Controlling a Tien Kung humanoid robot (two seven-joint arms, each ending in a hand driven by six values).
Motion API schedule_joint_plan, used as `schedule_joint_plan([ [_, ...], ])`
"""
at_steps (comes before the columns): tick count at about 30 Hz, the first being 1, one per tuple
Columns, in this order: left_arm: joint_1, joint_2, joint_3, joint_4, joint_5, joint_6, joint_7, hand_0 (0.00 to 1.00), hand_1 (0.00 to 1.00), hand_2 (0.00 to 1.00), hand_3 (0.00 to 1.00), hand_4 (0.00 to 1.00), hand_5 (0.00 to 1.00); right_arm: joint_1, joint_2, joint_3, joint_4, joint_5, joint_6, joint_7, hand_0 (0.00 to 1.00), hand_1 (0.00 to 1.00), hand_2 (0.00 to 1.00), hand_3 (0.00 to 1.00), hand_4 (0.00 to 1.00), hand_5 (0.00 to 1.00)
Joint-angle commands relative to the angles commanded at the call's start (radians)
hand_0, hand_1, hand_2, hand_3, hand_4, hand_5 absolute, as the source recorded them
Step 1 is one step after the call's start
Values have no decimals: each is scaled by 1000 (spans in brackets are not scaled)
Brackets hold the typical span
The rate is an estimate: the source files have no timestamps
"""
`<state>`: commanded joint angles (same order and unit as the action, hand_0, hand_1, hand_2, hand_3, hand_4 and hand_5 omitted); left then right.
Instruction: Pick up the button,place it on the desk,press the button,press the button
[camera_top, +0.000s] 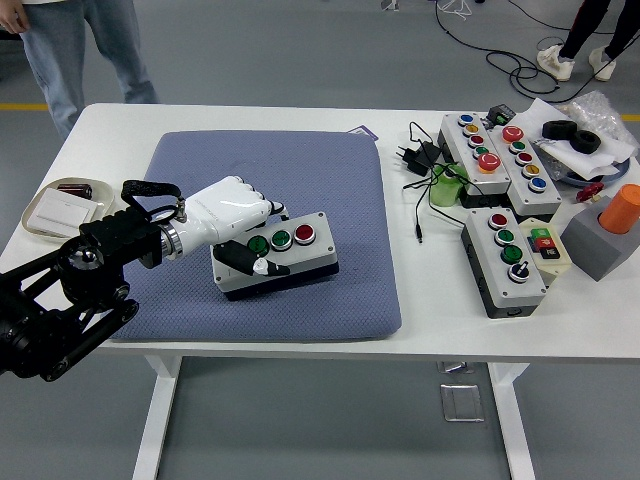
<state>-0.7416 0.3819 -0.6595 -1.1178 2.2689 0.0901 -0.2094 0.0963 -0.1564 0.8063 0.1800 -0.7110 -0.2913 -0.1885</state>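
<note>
A grey button box (290, 258) with a red, a green and a darker green button on top sits over the blue-grey cushion (330, 180) near its front middle. My left hand (240, 225), white with black fingertips, is shut on the box's left end, thumb across its front face. I cannot tell whether the box rests on the cushion or hangs just above it. My right hand is out of view.
Several other button boxes (505, 255) stand at the right with a black plug and cable (420, 160), a green cup (447, 187), an orange cylinder on a grey block (605, 235). A beige tray (60, 210) lies at left. A person (60, 40) stands at the far left.
</note>
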Motion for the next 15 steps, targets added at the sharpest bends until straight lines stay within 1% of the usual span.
schedule_joint_plan([
  [4,-12,-1,26,21,0,37,-25,431,468,474,440,487,2,1,0,0,0,-3,1,-1,627,477,539,582,280,22],
  [5,-16,-1,33,25,0,45,-30,436,458,469,427,422,2,1,0,-1,0,-3,1,-1,627,477,539,582,279,22],
  [8,-30,1,68,36,0,85,-46,436,458,469,427,422,2,2,1,-3,0,-3,1,-2,627,477,539,582,279,22],
  [10,-35,0,79,39,0,97,-50,436,458,469,427,422,2,3,1,-4,0,-2,2,-2,627,477,539,582,279,22],
  [11,-38,-1,83,42,0,96,-50,443,461,477,430,388,2,3,1,-5,0,-2,2,-2,627,477,539,582,279,22],
  [15,-41,-5,85,47,0,87,-48,443,461,477,430,388,2,4,1,-6,0,-2,2,-3,627,477,539,582,279,22],
])
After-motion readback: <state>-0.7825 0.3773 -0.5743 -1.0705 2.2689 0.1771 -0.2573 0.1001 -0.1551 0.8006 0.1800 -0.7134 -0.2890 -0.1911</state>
